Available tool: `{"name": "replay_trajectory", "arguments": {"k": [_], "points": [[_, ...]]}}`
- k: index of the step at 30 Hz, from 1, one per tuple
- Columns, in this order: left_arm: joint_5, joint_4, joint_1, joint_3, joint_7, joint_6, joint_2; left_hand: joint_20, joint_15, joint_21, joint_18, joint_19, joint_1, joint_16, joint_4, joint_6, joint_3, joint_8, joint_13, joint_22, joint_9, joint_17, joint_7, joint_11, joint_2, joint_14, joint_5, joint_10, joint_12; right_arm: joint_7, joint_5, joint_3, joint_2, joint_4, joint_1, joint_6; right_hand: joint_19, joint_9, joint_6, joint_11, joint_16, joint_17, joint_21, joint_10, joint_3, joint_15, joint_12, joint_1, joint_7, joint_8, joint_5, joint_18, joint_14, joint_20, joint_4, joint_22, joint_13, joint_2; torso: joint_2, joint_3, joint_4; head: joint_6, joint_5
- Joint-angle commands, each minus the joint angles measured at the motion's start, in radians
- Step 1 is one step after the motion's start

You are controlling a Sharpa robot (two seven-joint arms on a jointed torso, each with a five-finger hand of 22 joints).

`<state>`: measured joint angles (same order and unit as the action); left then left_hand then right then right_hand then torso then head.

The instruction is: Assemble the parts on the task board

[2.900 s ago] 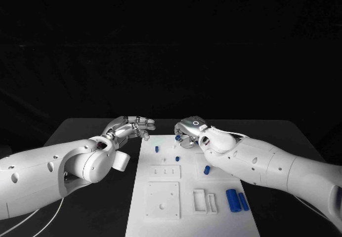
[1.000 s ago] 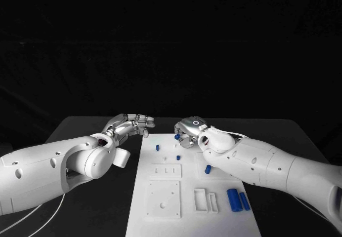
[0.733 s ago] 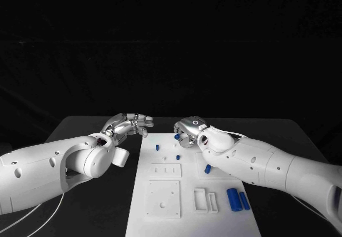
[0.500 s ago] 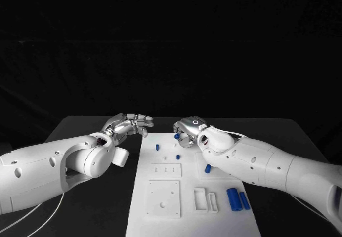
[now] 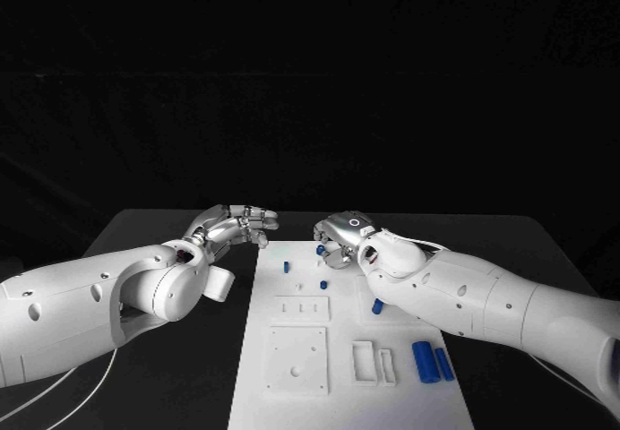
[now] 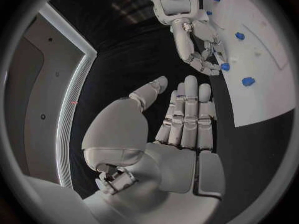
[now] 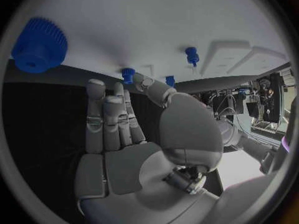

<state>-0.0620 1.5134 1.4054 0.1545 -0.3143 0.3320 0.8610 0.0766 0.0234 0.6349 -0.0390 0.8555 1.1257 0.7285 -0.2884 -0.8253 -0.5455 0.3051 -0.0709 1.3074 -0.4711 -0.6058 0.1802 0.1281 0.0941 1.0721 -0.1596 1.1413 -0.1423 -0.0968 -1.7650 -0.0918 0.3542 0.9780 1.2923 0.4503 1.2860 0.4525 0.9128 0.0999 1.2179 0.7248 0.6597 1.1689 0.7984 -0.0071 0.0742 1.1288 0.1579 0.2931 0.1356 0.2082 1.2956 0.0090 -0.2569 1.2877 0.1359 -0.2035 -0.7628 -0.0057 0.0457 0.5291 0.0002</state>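
- Left robot hand (image 5: 236, 226) hovers empty, fingers apart, beside the task board (image 5: 339, 394) (far end).
- Right robot hand (image 5: 341, 236) has let go of a blue part (image 5: 321, 248).

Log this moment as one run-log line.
left hand: open, beside white task board | right hand: just released small blue part at board's far end

task board (image 5: 339, 376) — 1 | blue parts (image 5: 423, 362) — 6 visible | hands (image 5: 236, 226) — 2
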Motion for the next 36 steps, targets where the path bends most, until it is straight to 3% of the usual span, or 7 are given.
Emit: {"name": "replay_trajectory", "arguments": {"k": [1, 18, 20, 23, 27, 32, 36], "points": [[-0.003, 0.0, 0.002, -0.001, -0.004, -0.001, -0.003, 0.002, -0.002, 0.007, -0.025, -0.004, 0.009, 0.007, 0.001, 0.008, -0.006, -0.004, 0.0, 0.018, -0.001, 0.001, 0.001, 0.001, 0.0, -0.007, -0.004, -0.006, 0.005, -0.002, 0.001, 0.0, -0.001, 0.002, 0.0, 0.016, 0.004, -0.001, 0.011, 0.001, 0.004, -0.002, -0.007, 0.006, 0.003, -0.006, 0.003, 0.003, 0.002, 0.005, 0.001, 0.054, 0.001, 0.0, 0.005, -0.001, -0.002, 0.008, 0.0, 0.0005, -0.0007, 0.0, 0.004], [-0.003, -0.004, 0.002, -0.001, -0.002, -0.007, 0.0, 0.001, -0.001, 0.008, -0.025, -0.005, 0.009, 0.008, 0.002, 0.009, -0.006, -0.004, 0.0, 0.018, -0.002, 0.002, 0.001, 0.002, 0.001, -0.008, -0.004, -0.007, 0.005, 0.003, 0.035, 0.001, 0.034, 0.036, 0.001, 0.031, 0.007, -0.008, 0.002, 0.005, 0.006, -0.008, -0.012, 0.001, 0.018, -0.003, -0.008, 0.005, 0.006, -0.001, -0.008, 0.054, 0.001, 0.001, 0.011, -0.003, -0.015, -0.004, 0.001, 0.0003, -0.0022, -0.01, 0.003], [0.0, -0.004, 0.002, -0.001, -0.001, -0.016, 0.004, 0.001, -0.001, 0.008, -0.025, -0.005, 0.009, 0.008, 0.002, 0.009, -0.006, -0.004, 0.0, 0.018, -0.002, 0.002, 0.001, 0.002, 0.001, -0.008, -0.004, -0.007, 0.005, 0.016, 0.08, 0.008, 0.05, 0.058, 0.009, 0.024, 0.008, -0.01, -0.002, 0.006, 0.007, -0.008, -0.013, -0.002, 0.016, -0.001, -0.009, 0.001, 0.008, -0.003, -0.003, 0.054, 0.001, 0.002, 0.013, -0.003, -0.019, -0.01, 0.001, 0.0005, -0.0051, -0.014, 0.005], [0.001, -0.006, 0.004, -0.001, -0.002, -0.019, 0.004, 0.0, -0.001, 0.008, -0.025, -0.006, 0.006, 0.008, 0.002, 0.01, -0.004, -0.005, 0.0, 0.018, -0.002, 0.003, 0.002, 0.002, 0.004, -0.01, -0.002, -0.008, 0.006, 0.033, 0.125, 0.047, 0.082, 0.099, 0.021, 0.001, 0.009, -0.012, -0.006, 0.002, 0.009, -0.01, -0.012, 0.015, -0.008, -0.005, -0.001, -0.015, 0.011, -0.004, 0.003, 0.054, 0.001, 0.002, 0.019, -0.002, -0.018, -0.02, 0.003, 0.001, -0.011, -0.02, 0.002], [0.001, -0.016, 0.005, -0.001, -0.009, -0.029, 0.005, 0.0, 0.0, 0.008, -0.024, -0.007, 0.004, 0.008, 0.003, 0.01, -0.003, -0.005, 0.0, 0.017, -0.002, 0.004, 0.002, 0.003, 0.005, -0.011, 0.0, -0.009, 0.006, 0.091, 0.311, 0.068, 0.117, 0.105, 0.045, -0.036, 0.006, -0.014, -0.016, -0.004, 0.011, -0.012, -0.013, 0.034, -0.066, -0.011, 0.006, -0.04, 0.014, -0.006, -0.003, 0.054, 0.0, 0.002, 0.013, 0.001, -0.015, -0.029, 0.005, 0.0019, -0.0154, -0.027, 0.005], [0.005, -0.021, 0.005, -0.001, -0.014, -0.035, 0.005, -0.001, 0.001, 0.008, -0.024, -0.01, 0.001, 0.008, 0.004, 0.01, -0.002, -0.005, 0.0, 0.017, -0.002, 0.006, 0.002, 0.003, 0.008, -0.013, 0.001, -0.008, 0.006, 0.099, 0.445, 0.072, 0.168, 0.097, 0.066, -0.075, -0.002, -0.022, -0.049, -0.012, 0.009, -0.015, -0.02, 0.05, -0.102, -0.018, 0.012, -0.043, 0.027, -0.021, 0.001, 0.054, -0.006, -0.003, 0.002, 0.0, -0.004, -0.023, 0.011, 0.0037, -0.0262, -0.031, 0.008], [0.014, -0.02, 0.005, -0.001, -0.018, -0.041, 0.005, -0.001, 0.001, 0.008, -0.024, -0.011, 0.0, 0.008, 0.004, 0.01, -0.001, -0.005, -0.001, 0.017, -0.003, 0.007, 0.002, 0.003, 0.008, -0.014, 0.001, -0.008, 0.006, 0.081, 0.443, 0.074, 0.207, 0.094, 0.069, -0.104, -0.006, -0.018, -0.047, -0.034, 0.012, -0.014, -0.024, 0.131, -0.164, -0.038, 0.065, -0.047, 0.015, -0.012, 0.029, 0.054, -0.009, -0.009, -0.027, 0.002, 0.057, 0.002, 0.014, 0.006, -0.0312, -0.03, 0.006]]}}
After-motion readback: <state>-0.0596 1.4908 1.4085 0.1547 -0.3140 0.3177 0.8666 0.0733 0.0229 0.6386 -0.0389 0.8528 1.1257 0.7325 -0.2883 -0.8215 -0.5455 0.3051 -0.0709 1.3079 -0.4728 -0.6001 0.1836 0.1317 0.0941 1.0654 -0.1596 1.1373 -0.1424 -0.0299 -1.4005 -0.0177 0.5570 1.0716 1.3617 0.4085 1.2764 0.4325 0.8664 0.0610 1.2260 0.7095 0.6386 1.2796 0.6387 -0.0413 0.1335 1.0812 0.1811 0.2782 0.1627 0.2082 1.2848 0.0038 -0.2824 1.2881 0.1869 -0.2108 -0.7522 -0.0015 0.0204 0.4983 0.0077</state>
